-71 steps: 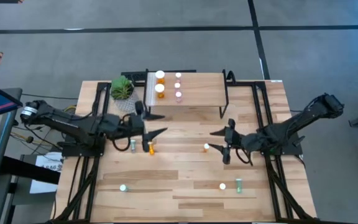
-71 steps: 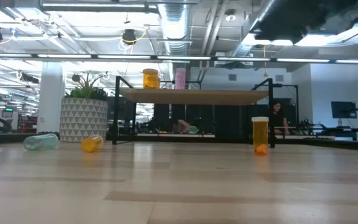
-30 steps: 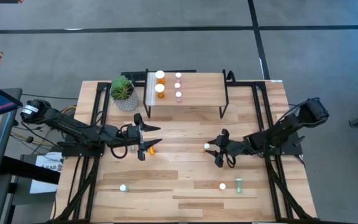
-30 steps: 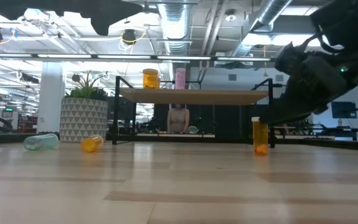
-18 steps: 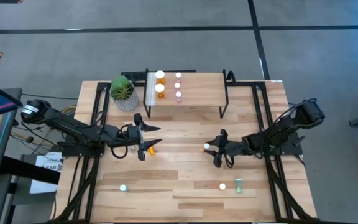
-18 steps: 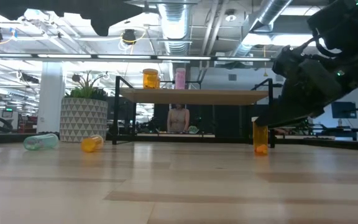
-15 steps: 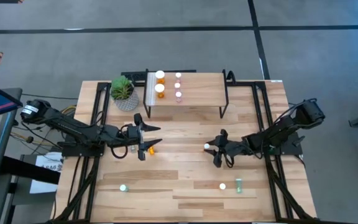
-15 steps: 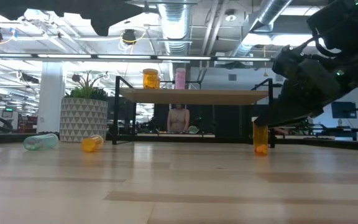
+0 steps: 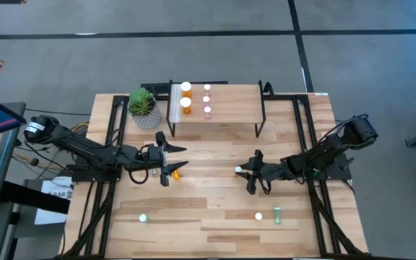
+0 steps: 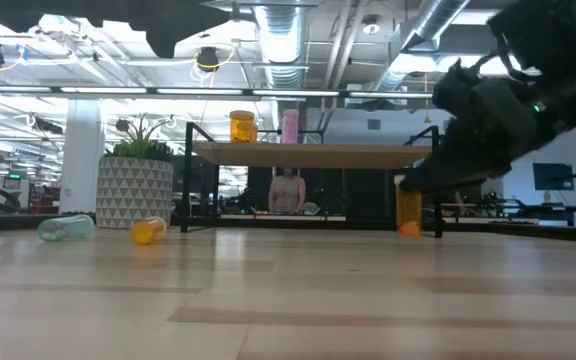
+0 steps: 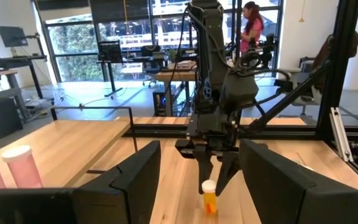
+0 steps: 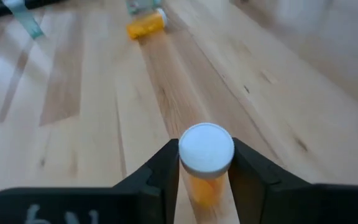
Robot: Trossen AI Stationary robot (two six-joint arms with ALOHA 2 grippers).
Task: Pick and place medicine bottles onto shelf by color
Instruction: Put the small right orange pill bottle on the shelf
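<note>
My right gripper [image 9: 246, 173] is shut on a small upright orange bottle with a white cap [image 12: 206, 149] at mid-table; the bottle also shows in the low view [image 10: 408, 207]. My left gripper [image 9: 172, 166] is open and hangs above an orange bottle [image 9: 176, 172] and a teal bottle [image 9: 154, 172] that lie on their sides. The shelf [image 9: 226, 101] at the far side carries two larger orange bottles [image 9: 185, 105] and three pink ones [image 9: 207, 100], all upright. My right gripper pinches the orange bottle between its two fingers [image 12: 166, 168], at the white cap's two sides [image 12: 185, 155]. The fingers come from the table's right, slanting down. The bottle stands upright, and in the low view its base [image 10: 408, 229] is a little above the tabletop.
An upright teal bottle [image 9: 143, 217], another upright bottle [image 9: 258, 216] and a lying teal bottle [image 9: 277, 214] stand near the table's front. A potted plant [image 9: 141, 105] sits left of the shelf. A person [image 10: 286, 190] shows in the room behind.
My right gripper has moved a little toward the table's left with the orange bottle. The bottle has stayed upright, gone left with it, and its base has come slightly up off the table.
</note>
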